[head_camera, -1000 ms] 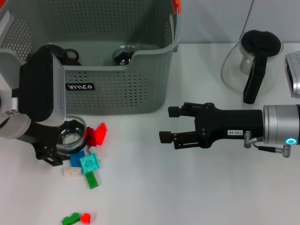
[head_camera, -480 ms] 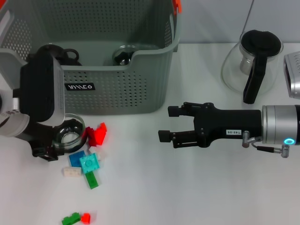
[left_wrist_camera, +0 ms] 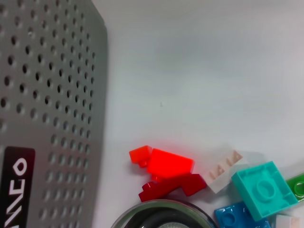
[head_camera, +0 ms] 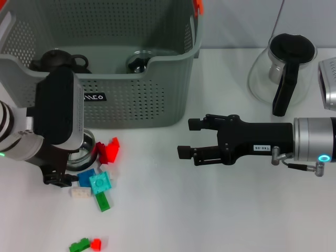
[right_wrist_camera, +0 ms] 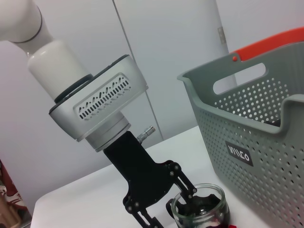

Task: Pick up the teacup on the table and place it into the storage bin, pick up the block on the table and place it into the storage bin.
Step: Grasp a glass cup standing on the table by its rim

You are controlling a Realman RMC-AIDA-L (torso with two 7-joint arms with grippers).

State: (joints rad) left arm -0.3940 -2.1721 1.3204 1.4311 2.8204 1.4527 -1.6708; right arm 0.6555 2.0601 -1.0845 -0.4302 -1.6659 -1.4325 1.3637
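Now our left gripper (right_wrist_camera: 190, 202) closes its fingers around the teacup (right_wrist_camera: 199, 213) beside the storage bin (head_camera: 131, 100), ready to lift; our right gripper (head_camera: 188, 139) waits open, holding nothing.

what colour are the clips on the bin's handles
Orange clips on the grey-green bin, clearest in the right wrist view.

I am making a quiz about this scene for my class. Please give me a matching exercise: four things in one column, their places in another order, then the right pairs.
Things:
1. glass teacup
2. glass coffee pot
3. black teapot
4. green and red block

Places:
A. inside the storage bin
B. at the left gripper
C. alone, nearest the robot
D. beyond the right gripper

Pairs: 1-B, 2-D, 3-A, 4-C
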